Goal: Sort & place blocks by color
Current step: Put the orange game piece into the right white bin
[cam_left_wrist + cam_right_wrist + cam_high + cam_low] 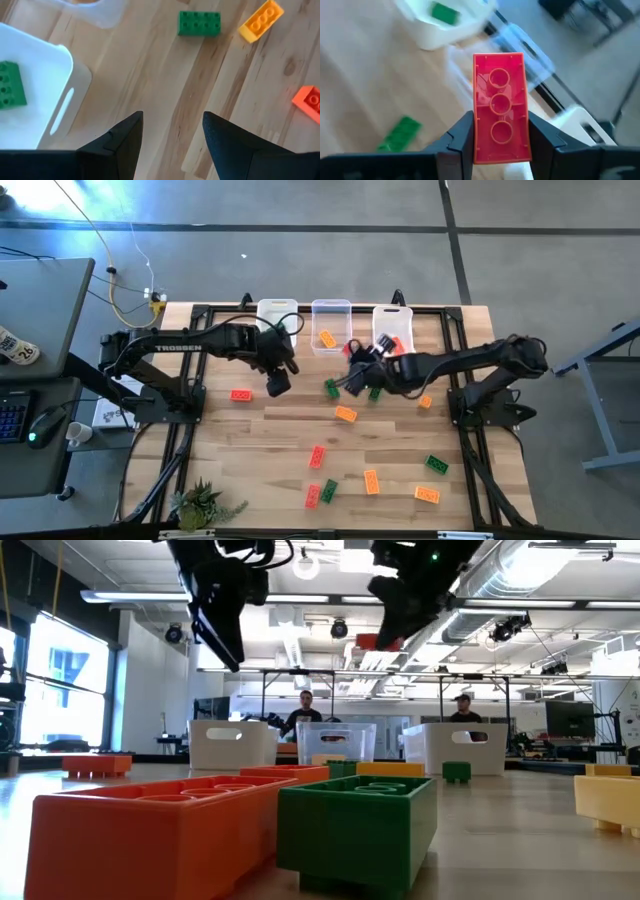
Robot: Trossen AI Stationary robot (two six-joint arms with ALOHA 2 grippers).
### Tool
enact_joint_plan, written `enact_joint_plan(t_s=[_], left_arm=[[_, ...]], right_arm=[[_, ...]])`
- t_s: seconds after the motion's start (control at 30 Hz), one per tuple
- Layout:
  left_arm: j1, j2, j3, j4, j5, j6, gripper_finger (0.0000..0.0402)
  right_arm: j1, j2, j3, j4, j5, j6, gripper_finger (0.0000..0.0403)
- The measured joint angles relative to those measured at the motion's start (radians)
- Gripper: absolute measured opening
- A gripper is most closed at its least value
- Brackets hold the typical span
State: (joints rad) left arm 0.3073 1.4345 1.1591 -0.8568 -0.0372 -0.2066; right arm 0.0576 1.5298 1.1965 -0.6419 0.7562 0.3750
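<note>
Right claw carries a red block toward the bins at the top of the worktop.

The right claw (501,145) is closed on a red block (500,107), whose long side points straight out from the claw. In the high view this claw (358,362) sits near the top middle, just below the clear middle bin (331,310) and left of the right bin (393,320), so a bin is probably close. The left claw (172,135) is half open and holds nothing. It hangs beside the left bin (50,65), which has a green block (11,86) inside. Only the right wrist view shows the red block's hollow underside. The high view shows more loose blocks (345,414) lower down on the worktop (270,440).
</note>
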Motion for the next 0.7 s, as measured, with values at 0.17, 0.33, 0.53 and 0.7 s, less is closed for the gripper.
enact_joint_plan(t_s=[0.17,0.33,0.53,0.7], left_arm=[[0.000,0.000,0.000,0.046,0.000,0.000,0.0195],[0.000,0.000,0.000,0.071,0.000,0.000,0.0195],[0.000,0.000,0.000,0.070,0.000,0.000,0.0195],[-0.001,0.000,0.000,0.070,0.000,0.000,0.0195]], right_arm=[[-0.095,-0.026,0.000,-0.150,0.003,0.122,0.0117],[-0.206,-0.023,0.000,-0.298,-0.013,0.224,0.0119],[-0.330,-0.020,-0.001,-0.343,-0.093,0.242,0.0120],[-0.421,-0.020,-0.001,-0.341,-0.208,0.228,0.0121]])
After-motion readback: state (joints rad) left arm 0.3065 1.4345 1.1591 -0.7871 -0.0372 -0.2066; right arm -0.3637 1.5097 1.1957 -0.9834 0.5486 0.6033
